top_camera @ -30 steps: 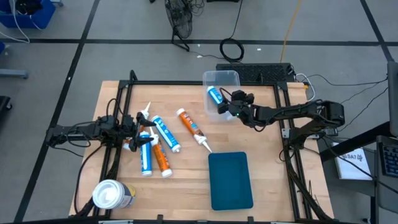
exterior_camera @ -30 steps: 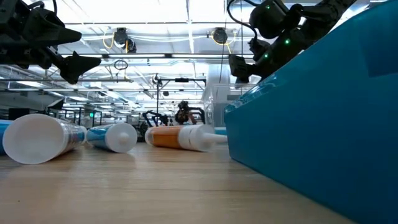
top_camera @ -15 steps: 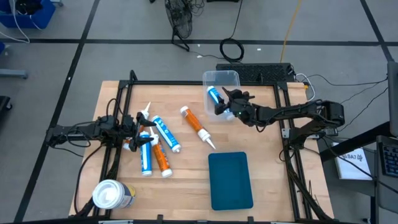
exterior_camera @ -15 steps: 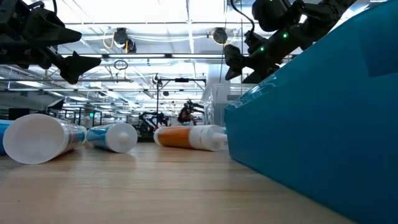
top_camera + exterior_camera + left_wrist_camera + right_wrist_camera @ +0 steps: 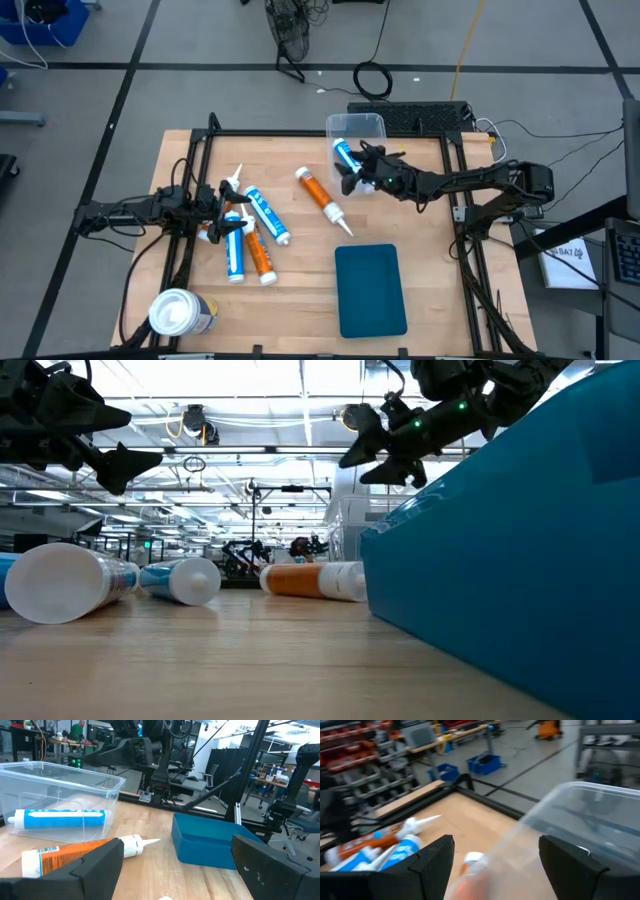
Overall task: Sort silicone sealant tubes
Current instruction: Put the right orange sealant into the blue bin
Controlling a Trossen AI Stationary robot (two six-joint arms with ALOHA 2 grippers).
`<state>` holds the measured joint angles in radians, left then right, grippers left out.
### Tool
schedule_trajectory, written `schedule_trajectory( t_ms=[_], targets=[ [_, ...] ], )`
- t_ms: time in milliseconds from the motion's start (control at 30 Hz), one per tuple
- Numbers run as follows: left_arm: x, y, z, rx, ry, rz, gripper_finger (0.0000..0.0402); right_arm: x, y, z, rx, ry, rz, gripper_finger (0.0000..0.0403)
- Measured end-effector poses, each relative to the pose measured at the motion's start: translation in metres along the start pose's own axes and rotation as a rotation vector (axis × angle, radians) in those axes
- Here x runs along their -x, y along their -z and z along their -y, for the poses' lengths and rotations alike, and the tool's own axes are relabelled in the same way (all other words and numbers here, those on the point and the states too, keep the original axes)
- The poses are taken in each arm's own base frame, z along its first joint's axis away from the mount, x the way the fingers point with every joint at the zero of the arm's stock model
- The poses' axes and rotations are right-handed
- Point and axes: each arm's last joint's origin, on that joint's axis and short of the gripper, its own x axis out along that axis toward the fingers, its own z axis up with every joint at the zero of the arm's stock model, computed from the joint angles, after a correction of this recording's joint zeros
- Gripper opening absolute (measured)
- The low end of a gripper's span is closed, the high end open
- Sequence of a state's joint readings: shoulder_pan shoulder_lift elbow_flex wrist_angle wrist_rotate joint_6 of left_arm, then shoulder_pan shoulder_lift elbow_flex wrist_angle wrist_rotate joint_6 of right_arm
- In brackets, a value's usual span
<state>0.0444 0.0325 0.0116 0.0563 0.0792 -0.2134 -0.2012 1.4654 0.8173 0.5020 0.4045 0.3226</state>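
Here, right gripper [image 5: 352, 178] hovering open and empty beside the clear plastic bin [image 5: 357, 130] at the table's far edge, blue-and-white sealant tube [image 5: 345, 153] lying inside, left gripper [image 5: 226, 208] waiting wide open, empty, over the tubes near the left edge.

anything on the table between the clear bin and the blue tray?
Bare wood mostly. In the high view, only the lone orange tube lies near that stretch, its nozzle pointing toward the blue tray, left of the line from the clear bin.
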Motion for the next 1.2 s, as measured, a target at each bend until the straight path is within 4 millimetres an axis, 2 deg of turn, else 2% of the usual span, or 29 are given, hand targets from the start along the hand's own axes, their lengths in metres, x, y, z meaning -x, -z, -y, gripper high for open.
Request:
schedule_trajectory(
  t_ms=[300, 500, 1200],
  targets=[
    [0.000, 0.000, 0.000, 0.000, 0.000, 0.000, 0.0361, 0.001, -0.001, -0.008, 0.049, -0.250, -0.039, 0.0268],
    [0.000, 0.000, 0.000, 0.000, 0.000, 0.000, 0.0361, 0.005, 0.000, -0.017, 0.105, -0.359, -0.036, 0.0267],
    [0.000, 0.000, 0.000, 0.000, 0.000, 0.000, 0.0361, 0.020, 0.009, -0.045, 0.268, -0.464, -0.022, 0.0267]
  ],
)
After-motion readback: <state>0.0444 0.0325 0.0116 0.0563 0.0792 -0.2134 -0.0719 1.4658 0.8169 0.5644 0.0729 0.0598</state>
